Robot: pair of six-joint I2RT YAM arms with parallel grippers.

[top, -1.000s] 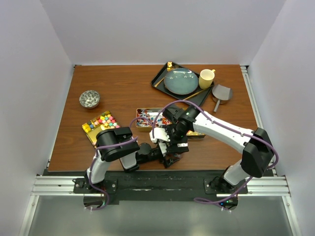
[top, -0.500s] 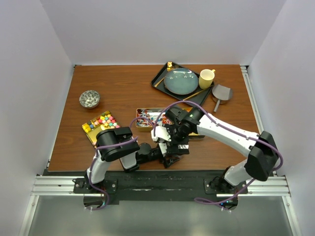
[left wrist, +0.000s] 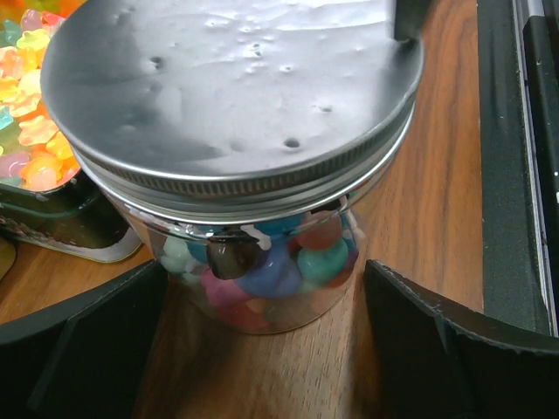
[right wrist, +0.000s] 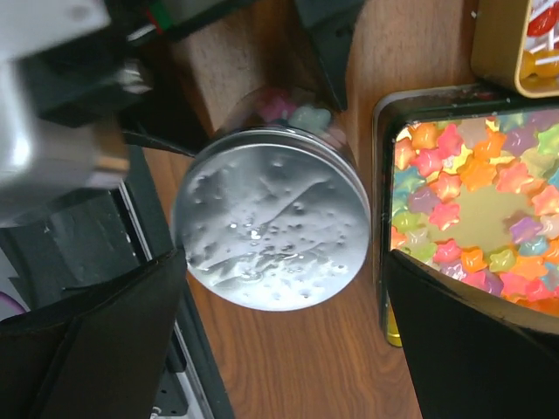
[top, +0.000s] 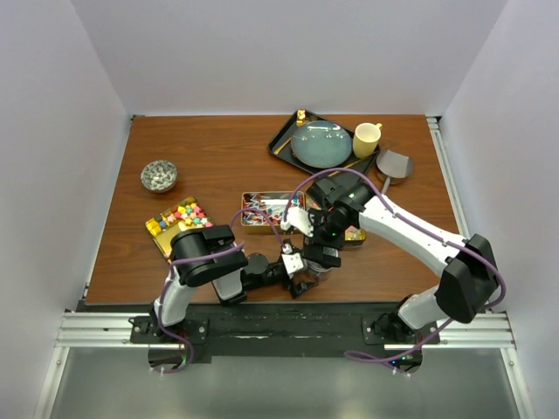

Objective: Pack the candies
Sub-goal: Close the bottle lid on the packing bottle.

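Observation:
A clear glass jar with a silver lid stands near the table's front edge. It holds multicoloured candies. My left gripper has its open fingers around the jar. My right gripper is open and hovers over the lid without touching it. Star-shaped gummies fill a gold tin behind the jar. Chunky multicoloured candies and wrapped ones lie in two other tins.
A black tray with a blue plate and a yellow mug stands at the back. A metal scoop lies beside it. A small bowl is at the left. A black rail runs along the near edge.
My right gripper has turned and shifted right, still over the jar's lid. The left arm and the jar have stayed put.

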